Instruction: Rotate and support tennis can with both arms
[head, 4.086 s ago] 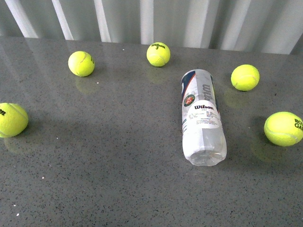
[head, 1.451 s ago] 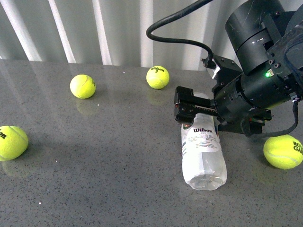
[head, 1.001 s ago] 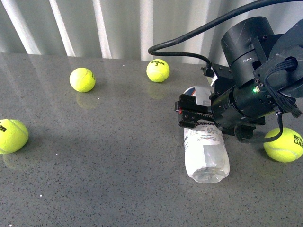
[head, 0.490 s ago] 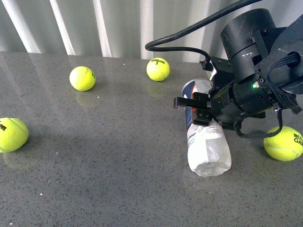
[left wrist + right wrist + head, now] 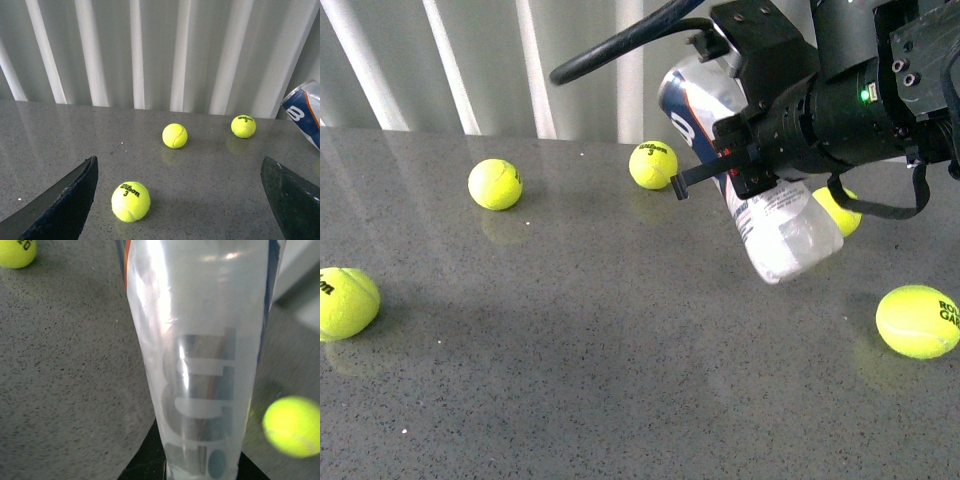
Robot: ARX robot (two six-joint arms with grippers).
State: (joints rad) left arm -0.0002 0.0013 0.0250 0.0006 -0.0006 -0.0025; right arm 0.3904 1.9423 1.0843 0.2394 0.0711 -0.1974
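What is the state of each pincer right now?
Left pincer: open, holding nothing.
Right pincer: closed on the clear plastic tennis can with white-and-navy label, held tilted in the air.

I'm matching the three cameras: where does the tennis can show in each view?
Front view: the tennis can is right of centre, lifted and tilted.
Left wrist view: only its labelled end, at the right edge.
Right wrist view: it fills the middle.
Shared landmark: the tennis ball nearest the can, seen in front and left wrist views.
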